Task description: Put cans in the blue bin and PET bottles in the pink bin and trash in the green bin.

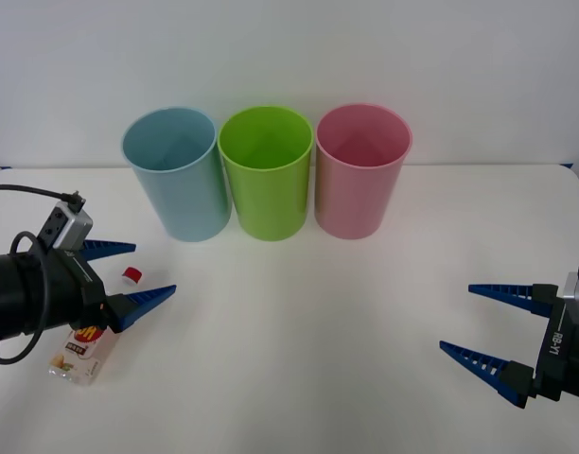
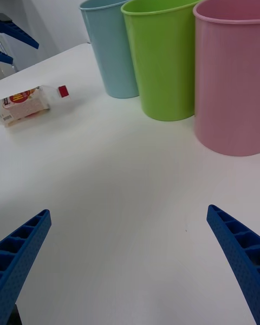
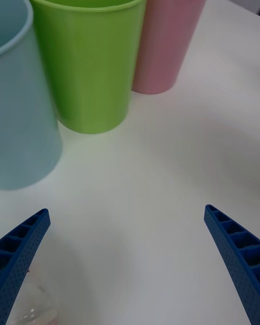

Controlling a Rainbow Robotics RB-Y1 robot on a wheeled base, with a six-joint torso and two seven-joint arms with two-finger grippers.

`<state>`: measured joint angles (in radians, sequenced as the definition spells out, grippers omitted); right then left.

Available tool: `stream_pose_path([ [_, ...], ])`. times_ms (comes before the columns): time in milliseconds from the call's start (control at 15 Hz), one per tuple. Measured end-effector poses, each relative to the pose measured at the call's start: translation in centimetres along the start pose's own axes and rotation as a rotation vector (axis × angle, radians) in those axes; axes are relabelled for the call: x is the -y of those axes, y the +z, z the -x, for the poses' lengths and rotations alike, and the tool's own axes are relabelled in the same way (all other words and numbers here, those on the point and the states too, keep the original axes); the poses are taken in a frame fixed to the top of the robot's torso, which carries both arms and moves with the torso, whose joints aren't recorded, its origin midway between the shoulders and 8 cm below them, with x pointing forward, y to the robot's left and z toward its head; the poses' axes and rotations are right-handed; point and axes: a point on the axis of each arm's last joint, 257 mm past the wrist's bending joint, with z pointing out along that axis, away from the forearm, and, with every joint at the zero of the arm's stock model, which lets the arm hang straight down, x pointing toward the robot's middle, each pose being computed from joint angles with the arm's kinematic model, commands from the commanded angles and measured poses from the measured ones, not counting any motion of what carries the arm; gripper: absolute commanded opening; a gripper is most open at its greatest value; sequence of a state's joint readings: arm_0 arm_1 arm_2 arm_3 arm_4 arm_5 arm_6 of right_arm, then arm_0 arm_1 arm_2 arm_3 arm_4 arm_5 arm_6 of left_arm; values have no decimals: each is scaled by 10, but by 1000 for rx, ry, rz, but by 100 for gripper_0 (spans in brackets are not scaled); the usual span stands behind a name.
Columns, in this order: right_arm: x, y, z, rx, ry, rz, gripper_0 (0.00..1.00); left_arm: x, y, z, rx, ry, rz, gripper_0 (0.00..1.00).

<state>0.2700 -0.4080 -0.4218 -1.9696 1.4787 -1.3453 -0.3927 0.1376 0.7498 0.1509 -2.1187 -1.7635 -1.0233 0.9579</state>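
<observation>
One PET bottle (image 1: 85, 354) lies on its side on the white table (image 1: 299, 350) at the robot's left, red cap (image 1: 131, 275) toward the bins, label w/ white, red and yellow facing up; it sits under and partly hidden by the left gripper (image 1: 129, 276), whose blue ribbed fingers stand wide apart, holding nothing, w/ the cap between the two fingertips in the front view. The right gripper (image 1: 474, 322) is raised over the table's right side, well apart from everything, jaws also wide and empty. The bottle looks small, clear and probably empty, so likely very light, w/ thin walls that give under a hard squeeze; being round and smooth it may roll or skid when nudged. Best hold is prob. across the labelled body, near its middle, fingers closing on both sides, not on the cap or narrow neck, where it could pivot out. Light pressure should do. Count: 1 bottle, 3 bins, 2 grippers; no cans or loose trash can be seen on the table. The bins stand upright in a row at the back, nearly touching: blue bin (image 1: 179, 180) on the left, green bin (image 1: 268, 178) in the middle, pink bin (image 1: 359, 175) on the right. The pink one is the bottle's target and the farthest of the three from it, so the carry passes the other two rims.
</observation>
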Motion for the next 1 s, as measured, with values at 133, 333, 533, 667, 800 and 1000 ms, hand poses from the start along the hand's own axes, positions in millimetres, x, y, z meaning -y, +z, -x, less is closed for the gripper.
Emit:
stream_pose_path([
  [133,0,0,0,0,0,0,100,-15,-15,7,-43,48,75,97],
  [333,0,0,0,0,0,0,100,-38,-33,-2,-131,23,137,97],
  [533,0,0,0,0,0,0,100,-63,-51,-23,-227,-29,217,97],
  [667,0,0,0,0,0,0,100,-83,-61,-34,-268,-32,253,97],
  [800,0,0,0,0,0,0,100,-93,-67,-42,-297,-42,273,97],
  [1000,0,0,0,0,0,0,100,-101,-71,-60,-357,-54,280,99],
])
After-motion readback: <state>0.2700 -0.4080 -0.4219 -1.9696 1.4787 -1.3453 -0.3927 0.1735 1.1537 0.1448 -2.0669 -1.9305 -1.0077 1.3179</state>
